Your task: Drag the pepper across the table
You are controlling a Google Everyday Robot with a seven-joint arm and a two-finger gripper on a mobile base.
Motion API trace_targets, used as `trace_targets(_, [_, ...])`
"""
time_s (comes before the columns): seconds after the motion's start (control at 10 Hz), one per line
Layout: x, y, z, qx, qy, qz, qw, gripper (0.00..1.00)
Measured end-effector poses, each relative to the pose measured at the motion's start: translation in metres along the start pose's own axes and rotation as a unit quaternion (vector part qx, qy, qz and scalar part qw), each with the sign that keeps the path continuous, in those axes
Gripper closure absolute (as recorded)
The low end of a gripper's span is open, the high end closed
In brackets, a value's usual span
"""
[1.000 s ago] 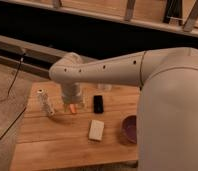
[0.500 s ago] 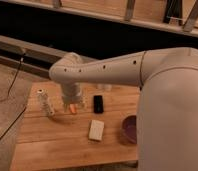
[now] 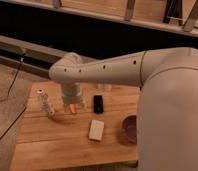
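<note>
My gripper [image 3: 73, 103] hangs left of centre in the frame, jaws spread wide, right over the pepper [image 3: 71, 108] on the table [image 3: 52, 145]. I judge the drag itself not yet done.

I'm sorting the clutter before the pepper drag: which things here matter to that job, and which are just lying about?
Job: small orange-red tapered pepper; light-brown wooden plank table; claw, open, high over the pepper.
Lying about: clear plastic bottle; black rectangular object; white rectangular block; dark purple bowl.
</note>
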Motion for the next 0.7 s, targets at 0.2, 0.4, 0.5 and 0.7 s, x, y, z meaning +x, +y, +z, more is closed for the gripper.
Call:
trace_targets(0.2, [0.0,0.0,0.0,0.0,0.0,0.0,1.0,0.35])
trace_targets(0.4, [-0.001,-0.001,0.003,0.001,0.002,-0.003,1.0,0.35])
trace_targets(0.5, [-0.003,-0.007,0.008,0.008,0.004,-0.007,0.9999,0.35])
trace_targets(0.7, [-0.012,-0.018,0.024,0.022,0.013,-0.015,0.9996,0.35])
